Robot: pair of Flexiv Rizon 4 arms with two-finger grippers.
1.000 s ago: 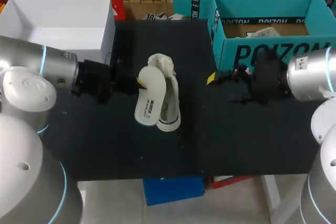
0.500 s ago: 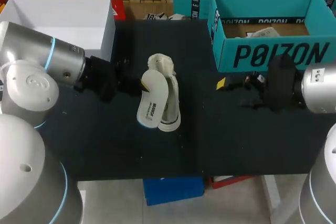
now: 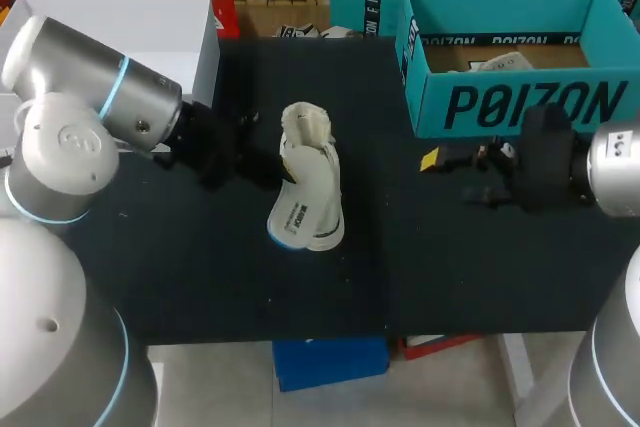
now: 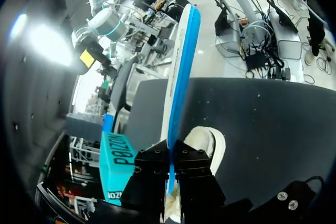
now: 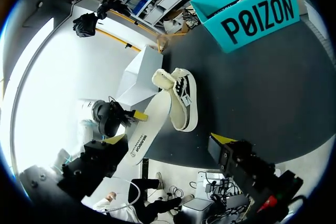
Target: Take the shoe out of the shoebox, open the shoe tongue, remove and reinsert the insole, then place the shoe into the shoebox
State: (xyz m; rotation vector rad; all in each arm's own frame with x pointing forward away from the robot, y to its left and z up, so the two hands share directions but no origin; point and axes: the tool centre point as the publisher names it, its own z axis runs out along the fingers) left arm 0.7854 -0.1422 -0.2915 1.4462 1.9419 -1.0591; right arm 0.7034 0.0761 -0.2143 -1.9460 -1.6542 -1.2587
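A white shoe (image 3: 322,179) stands on its sole in the middle of the black table (image 3: 200,277). Against its opening leans a white insole (image 3: 293,213) with a blue underside. My left gripper (image 3: 268,163) is shut on the insole's edge. In the left wrist view the insole (image 4: 181,66) runs edge-on out from between the black fingers of my left gripper (image 4: 170,161), with the shoe (image 4: 206,141) under it. My right gripper (image 3: 432,159) stands open to the right of the shoe, holding nothing. In the right wrist view the shoe (image 5: 185,98) and insole (image 5: 148,129) lie ahead of my right gripper (image 5: 170,139).
The teal shoebox (image 3: 500,107) stands open at the back right, with paper inside. A white open box (image 3: 120,72) sits at the back left. Bare black table lies in front of the shoe and between shoe and shoebox.
My left arm has swung, turning the insole more upright and closer against the shoe. My right gripper has drawn back to the right, away from the shoe.
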